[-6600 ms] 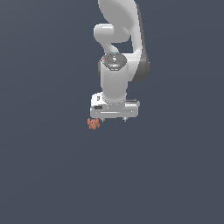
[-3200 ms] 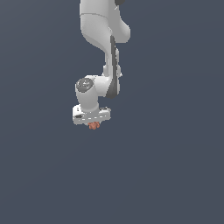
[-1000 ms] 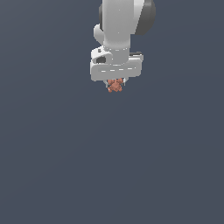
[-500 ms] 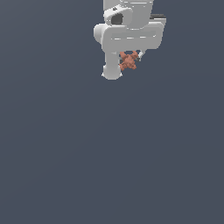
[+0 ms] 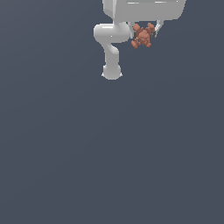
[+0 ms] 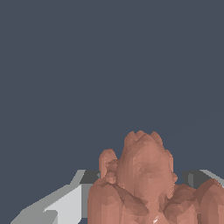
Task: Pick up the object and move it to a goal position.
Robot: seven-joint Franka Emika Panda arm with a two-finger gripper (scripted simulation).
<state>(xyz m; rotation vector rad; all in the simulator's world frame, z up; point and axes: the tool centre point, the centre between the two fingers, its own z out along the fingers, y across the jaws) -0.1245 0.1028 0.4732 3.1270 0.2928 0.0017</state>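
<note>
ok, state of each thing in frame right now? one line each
gripper: shut on the reddish-orange figurine, near the top edge of the exterior view
reddish-orange figurine: held between the fingers, hanging below the gripper body
finger: visible beside the figurine in the wrist view
arm: bent, partly cut off by the exterior view's top edge

Flat even render light; sharp, shadowless.

Object point(image 5: 142, 36) hangs at top of exterior view, between the fingers of gripper point(image 5: 144, 31), directly under the hand. Arm point(image 5: 111, 48) to exterior view's left of object, reaching lower. Nothing beneath touches object.
</note>
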